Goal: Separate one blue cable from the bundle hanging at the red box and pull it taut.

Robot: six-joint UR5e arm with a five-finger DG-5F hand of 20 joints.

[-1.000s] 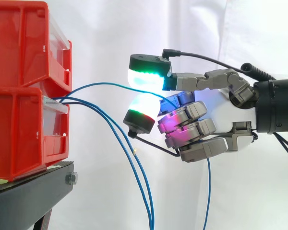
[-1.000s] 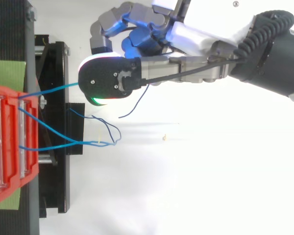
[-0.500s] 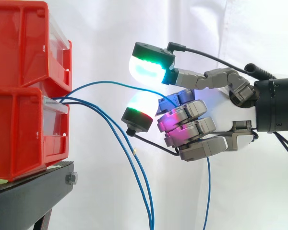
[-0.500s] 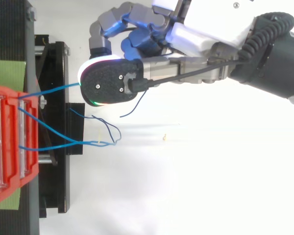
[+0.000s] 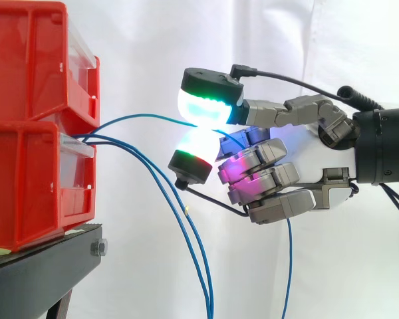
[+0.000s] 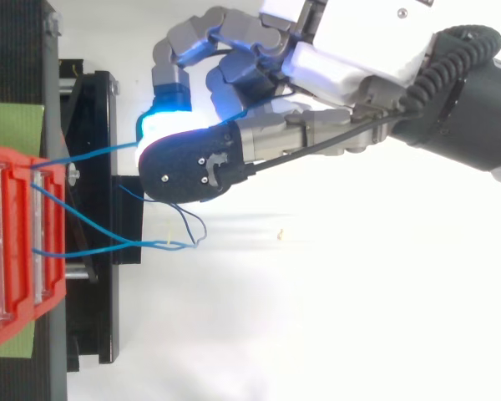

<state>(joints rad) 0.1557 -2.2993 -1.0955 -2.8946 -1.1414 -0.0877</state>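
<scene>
The blue cable leaves the front of the lower red bin and runs rightward, its long axis close to level, in a shallow upward arch rather than a straight line; its far end passes between two glowing fingertips of the hand; these two pads, one above and one below, are closed together on the cable, pinching it, while the other fingers are curled in toward the palm; beyond the hand the same cable drops straight down. From above, the cable slants from the bin to under the upper pad. The other blue cables hang from the same bin, sloping down to the right, apart from the hand. The bin sits beneath an upper red bin, on a black stand.
</scene>
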